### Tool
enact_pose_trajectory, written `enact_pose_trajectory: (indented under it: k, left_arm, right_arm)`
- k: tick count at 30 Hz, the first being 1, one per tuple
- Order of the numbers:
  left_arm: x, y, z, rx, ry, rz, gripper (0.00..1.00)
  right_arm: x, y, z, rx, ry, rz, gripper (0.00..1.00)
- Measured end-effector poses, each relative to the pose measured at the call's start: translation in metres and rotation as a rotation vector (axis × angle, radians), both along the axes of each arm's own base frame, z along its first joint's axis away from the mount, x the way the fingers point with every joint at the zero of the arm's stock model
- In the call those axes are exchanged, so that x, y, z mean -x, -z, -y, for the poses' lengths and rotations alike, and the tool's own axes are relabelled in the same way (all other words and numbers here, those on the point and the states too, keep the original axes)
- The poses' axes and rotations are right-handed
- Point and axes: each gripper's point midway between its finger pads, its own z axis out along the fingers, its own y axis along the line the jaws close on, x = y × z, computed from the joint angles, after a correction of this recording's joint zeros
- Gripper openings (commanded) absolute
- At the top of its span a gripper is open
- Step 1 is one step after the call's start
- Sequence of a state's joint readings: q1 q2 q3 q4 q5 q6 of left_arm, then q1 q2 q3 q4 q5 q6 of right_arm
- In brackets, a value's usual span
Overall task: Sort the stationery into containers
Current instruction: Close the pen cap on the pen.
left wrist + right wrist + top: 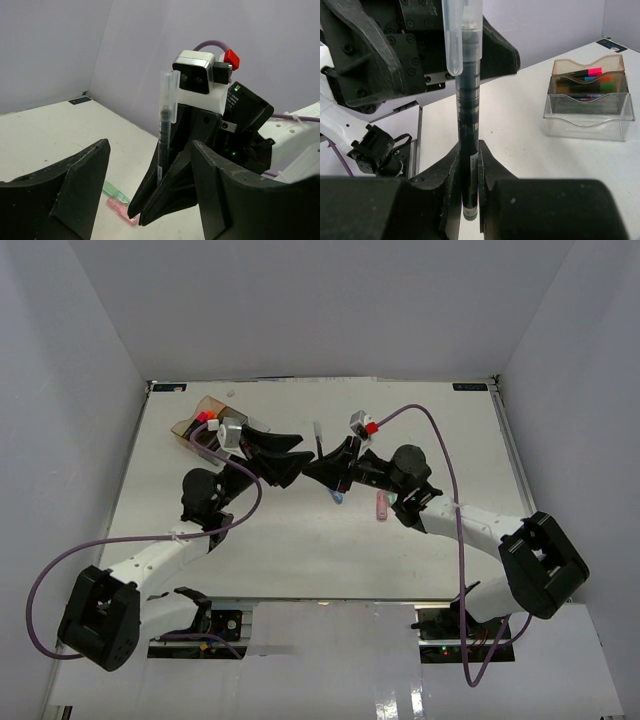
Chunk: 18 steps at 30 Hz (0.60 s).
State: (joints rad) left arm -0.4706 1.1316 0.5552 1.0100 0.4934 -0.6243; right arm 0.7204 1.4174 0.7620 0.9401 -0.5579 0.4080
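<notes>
A thin pen is gripped low on its dark barrel by the right claw, whose two fingers are closed against it from either side. The pen is held upright, with its clear cap at the top and well above the fingers. A short length of the barrel shows below the pinch.

The left claw is spread wide and nothing is held in it. From the left wrist view, the pen and the right claw are framed in the gap between its two black fingers. The pen is touched by neither finger — clear space is seen on both sides.

In the top view the two claws are met nose to nose above the middle of the table, with the pen between them.

The organiser tray stands at the far left corner of the table, apart from both claws. Stubby highlighters lie inside it: pink and blue caps are seen in the amber compartment at the back, orange and green in the smoky one next to it.

Three loose pieces lie flat on the table below the claws — a blue marker, a pink marker and a mint marker. The pink and mint ones are close together, and none is touched by a claw.
</notes>
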Motion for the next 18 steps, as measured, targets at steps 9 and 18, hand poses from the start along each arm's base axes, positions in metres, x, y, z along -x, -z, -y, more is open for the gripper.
enact_pose_trajectory:
  k: [9,18]
  left_arm:
    - [-0.009,-0.028,-0.001,-0.094,0.006,0.049,0.80]
    - [0.005,-0.054,0.006,-0.169,0.145,0.110,0.85]
  right_arm:
    - [0.008,0.015,0.012,0.038,-0.040,0.006,0.08]
    - [0.035,0.010,0.017,0.068,-0.154,0.041,0.08]
